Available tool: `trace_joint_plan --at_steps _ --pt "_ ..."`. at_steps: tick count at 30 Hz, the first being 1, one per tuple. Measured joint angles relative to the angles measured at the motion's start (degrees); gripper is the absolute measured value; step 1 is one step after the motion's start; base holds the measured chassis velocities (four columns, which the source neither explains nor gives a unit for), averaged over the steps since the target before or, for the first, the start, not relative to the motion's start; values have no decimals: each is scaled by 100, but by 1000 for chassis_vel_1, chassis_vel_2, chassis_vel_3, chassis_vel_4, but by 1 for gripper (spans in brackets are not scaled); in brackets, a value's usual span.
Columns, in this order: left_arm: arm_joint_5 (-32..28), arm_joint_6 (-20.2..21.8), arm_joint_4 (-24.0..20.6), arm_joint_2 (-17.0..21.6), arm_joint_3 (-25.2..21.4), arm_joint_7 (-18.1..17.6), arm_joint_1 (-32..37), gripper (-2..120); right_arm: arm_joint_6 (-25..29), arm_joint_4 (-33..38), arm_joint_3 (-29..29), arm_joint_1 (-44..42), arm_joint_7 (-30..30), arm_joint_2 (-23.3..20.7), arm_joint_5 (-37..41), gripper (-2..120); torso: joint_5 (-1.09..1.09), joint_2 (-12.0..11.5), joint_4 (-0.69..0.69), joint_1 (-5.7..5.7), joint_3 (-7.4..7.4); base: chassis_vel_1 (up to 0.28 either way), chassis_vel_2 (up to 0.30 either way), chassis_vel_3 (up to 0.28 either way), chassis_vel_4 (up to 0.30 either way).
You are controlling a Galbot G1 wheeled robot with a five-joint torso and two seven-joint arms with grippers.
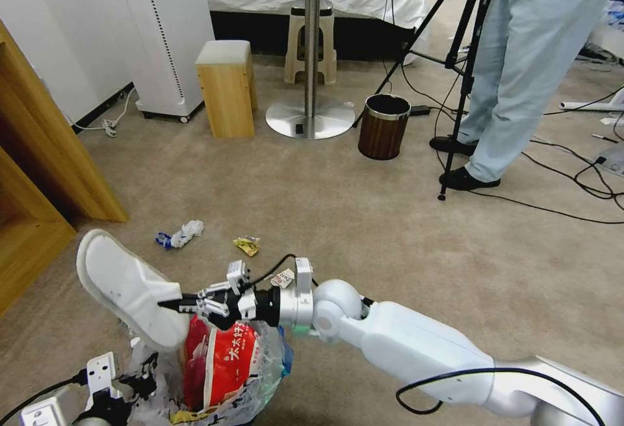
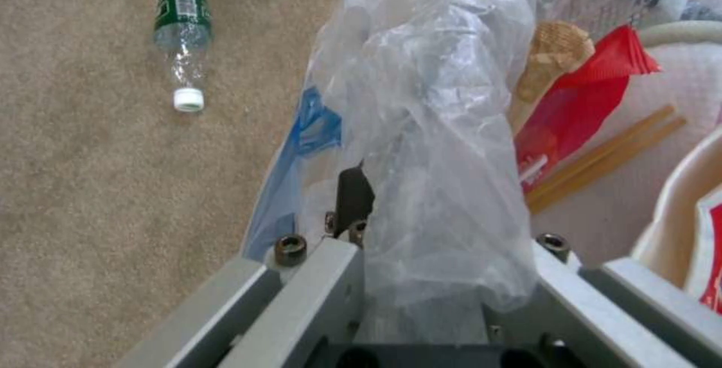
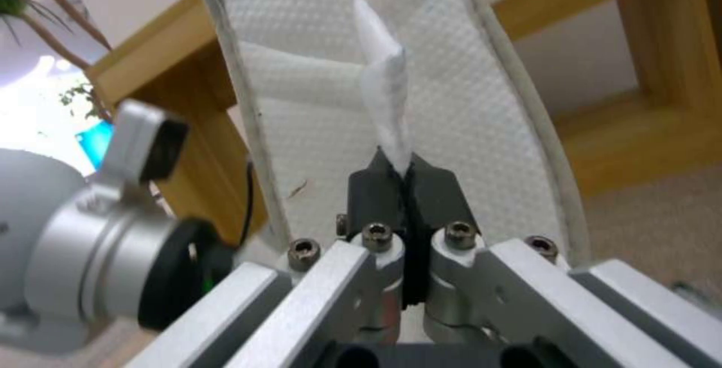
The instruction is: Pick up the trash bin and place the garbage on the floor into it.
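**Slipper over the bin, litter left on floor**

Right gripper [image 1: 170,306] is pinched tight on a white slipper [image 1: 127,289], held just above the trash bin [image 1: 263,374]. Left gripper [image 2: 421,227] is clamped on the bin's bag rim. Inside: red-white paper bowl [image 1: 224,358], wooden sticks [image 2: 602,156]. Still on the floor [image 1: 390,237]: bottle [image 2: 180,40], white-and-blue plastic wrapper, yellow wrapper [image 1: 247,244]. Approx. half done.
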Motion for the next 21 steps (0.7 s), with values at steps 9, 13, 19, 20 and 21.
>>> trace_joint_plan --at_steps 9,13,19,20,21 --pt "43 -13 -5 -74 35 -11 32 1 200 -376 -144 -131 14 26 -254 0 0 0 0 0 0 0 0 0 0" --pt "101 -20 -48 -110 51 -5 82 1 355 -620 -272 -120 9 182 -303 0 0 0 1 0 0 0 0 0 0" --pt "140 -35 -104 -127 43 -4 136 1 334 -701 -315 -41 -27 324 -296 0 0 0 1 0 0 0 0 0 0" --pt "137 -36 -123 -123 38 -8 138 1 328 -700 -324 -27 -46 304 -322 0 0 0 1 0 0 0 0 0 0" --pt "125 -36 -140 -116 30 -11 138 1 335 -701 -329 -21 -83 270 -356 0 0 0 1 0 0 0 0 0 0"
